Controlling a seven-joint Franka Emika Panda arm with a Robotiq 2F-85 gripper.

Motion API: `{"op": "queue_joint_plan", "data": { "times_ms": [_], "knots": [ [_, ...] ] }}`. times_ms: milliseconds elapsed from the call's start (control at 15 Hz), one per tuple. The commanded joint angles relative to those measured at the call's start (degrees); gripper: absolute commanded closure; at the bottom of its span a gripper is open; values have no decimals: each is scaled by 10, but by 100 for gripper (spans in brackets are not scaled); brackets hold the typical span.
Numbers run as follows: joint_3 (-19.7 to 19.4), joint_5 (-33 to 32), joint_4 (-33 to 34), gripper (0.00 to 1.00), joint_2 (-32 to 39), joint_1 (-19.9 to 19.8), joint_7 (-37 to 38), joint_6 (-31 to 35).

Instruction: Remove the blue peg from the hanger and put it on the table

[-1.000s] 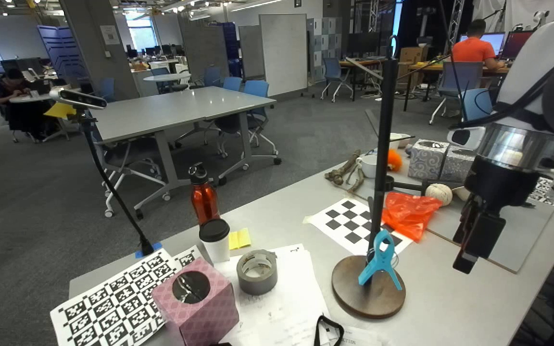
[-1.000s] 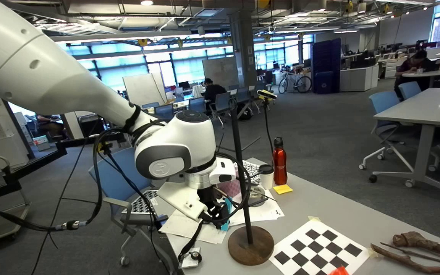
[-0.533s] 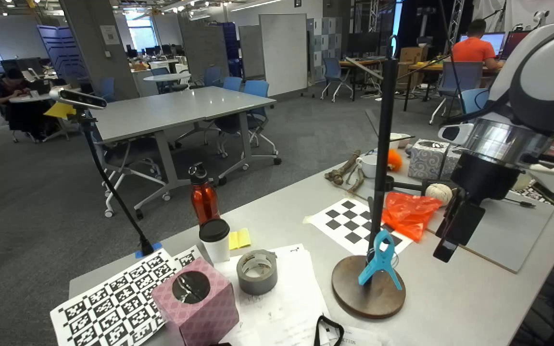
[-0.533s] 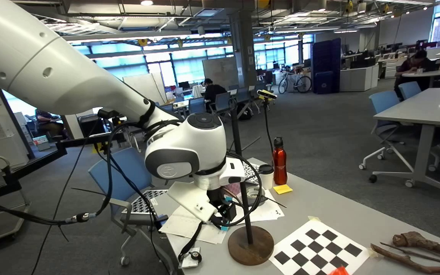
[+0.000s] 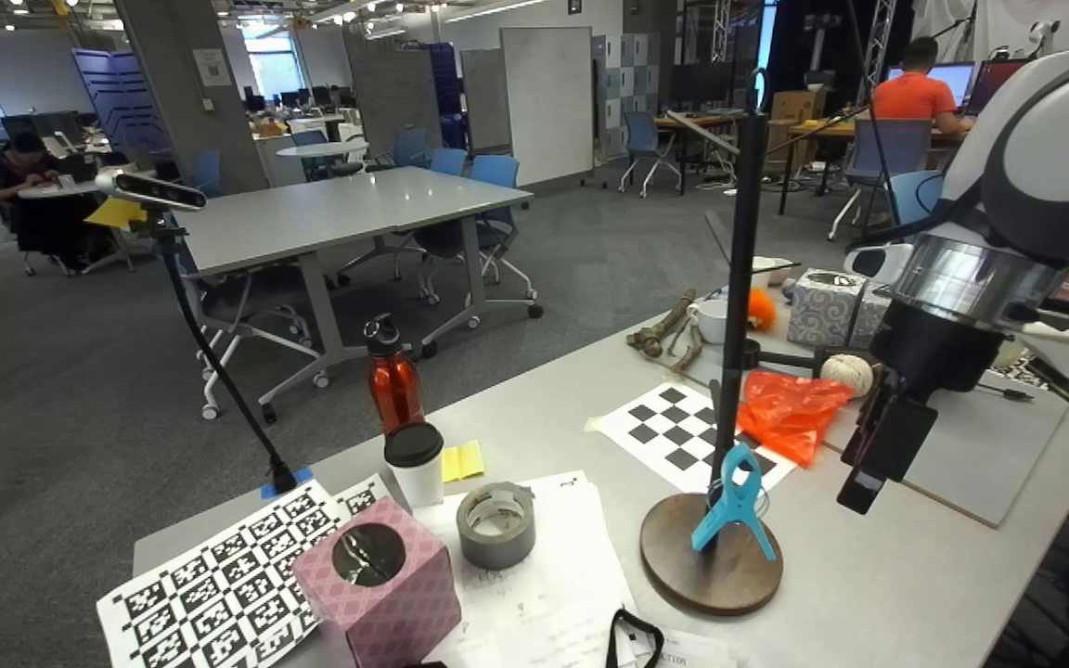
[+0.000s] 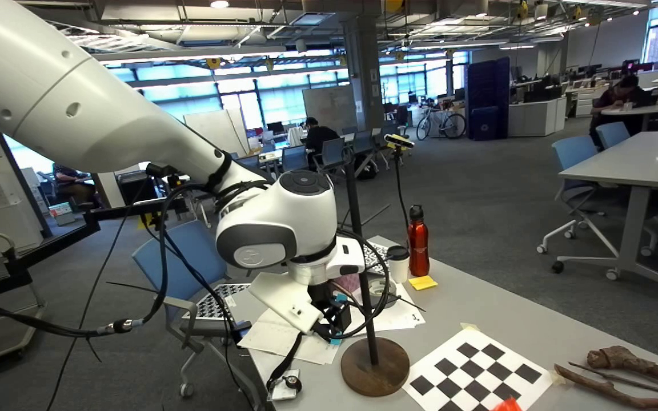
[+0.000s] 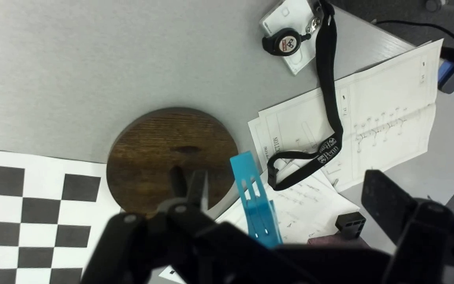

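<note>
Jaws parted wide, a robot's gripper (image 7: pixel 286 183) hovers apart from the blue peg (image 5: pixel 736 506), which shows upright near a black pole (image 5: pixel 742 241) on a round wooden base (image 5: pixel 715 587), while papers (image 7: pixel 392 98) and a lanyard (image 7: pixel 327 79) lie across the gray table (image 5: pixel 869 575) below.

In an exterior view, the peg (image 5: pixel 737 508) – light blue, legs splayed downward – shows low on the near side of the hanger (image 5: pixel 740 278), its support unclear. The hanger, a black pole with round wooden base, stands upright on the grey table (image 5: pixel 878 584).
</note>
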Motion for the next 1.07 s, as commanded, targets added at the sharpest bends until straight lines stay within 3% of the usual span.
{"op": "queue_joint_plan", "data": {
  "times_ms": [0, 1000],
  "knots": [
    [17, 15, 3, 0, 15, -6, -16, 16],
    [73, 65, 68, 0, 101, -38, -51, 90]
  ]
}}
